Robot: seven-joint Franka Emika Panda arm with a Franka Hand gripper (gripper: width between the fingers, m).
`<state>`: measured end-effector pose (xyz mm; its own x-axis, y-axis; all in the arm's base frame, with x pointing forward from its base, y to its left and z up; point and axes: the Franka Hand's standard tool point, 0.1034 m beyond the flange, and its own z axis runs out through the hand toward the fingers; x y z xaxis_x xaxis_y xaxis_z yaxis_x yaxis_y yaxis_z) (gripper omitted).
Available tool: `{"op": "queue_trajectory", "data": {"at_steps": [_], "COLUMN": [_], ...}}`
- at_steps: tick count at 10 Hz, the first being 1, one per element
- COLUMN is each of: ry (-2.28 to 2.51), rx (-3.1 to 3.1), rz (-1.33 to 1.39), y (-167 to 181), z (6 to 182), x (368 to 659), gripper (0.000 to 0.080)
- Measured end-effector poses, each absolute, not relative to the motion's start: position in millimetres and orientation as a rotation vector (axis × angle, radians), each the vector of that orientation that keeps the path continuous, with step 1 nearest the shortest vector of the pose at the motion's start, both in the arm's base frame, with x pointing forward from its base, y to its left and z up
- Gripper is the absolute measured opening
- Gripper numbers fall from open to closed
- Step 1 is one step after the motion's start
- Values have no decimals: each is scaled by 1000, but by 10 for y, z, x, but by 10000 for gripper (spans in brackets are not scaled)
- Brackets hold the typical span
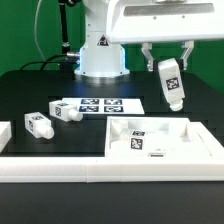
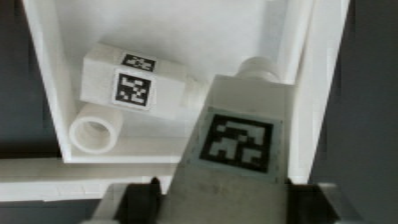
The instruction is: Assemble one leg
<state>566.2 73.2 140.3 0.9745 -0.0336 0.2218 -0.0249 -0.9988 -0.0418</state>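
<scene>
My gripper [image 1: 168,60] is shut on a white square-section leg [image 1: 173,86] with a tag on its side and holds it in the air above the large white panel [image 1: 185,135], tilted a little. In the wrist view the held leg [image 2: 240,130] fills the middle between my dark fingers [image 2: 171,196], pointing down toward the panel's corner [image 2: 214,35]. A second leg [image 1: 134,141] lies inside the panel; it also shows in the wrist view [image 2: 121,85] with its round end toward the rim.
Two more white legs [image 1: 40,125] [image 1: 68,113] lie on the black table at the exterior view's left. The marker board [image 1: 100,105] lies behind them. A white part [image 1: 4,132] shows at the left edge. The robot base [image 1: 100,55] stands at the back.
</scene>
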Motion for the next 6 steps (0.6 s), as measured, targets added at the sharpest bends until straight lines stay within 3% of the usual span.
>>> {"op": "queue_trajectory", "data": {"at_steps": [3, 6], "ry": [34, -369], "rx": [-3085, -3126], "rz": [-345, -427], "y": [745, 923], "z": [1384, 1287], "x": [5657, 5812], "gripper": [317, 317]}}
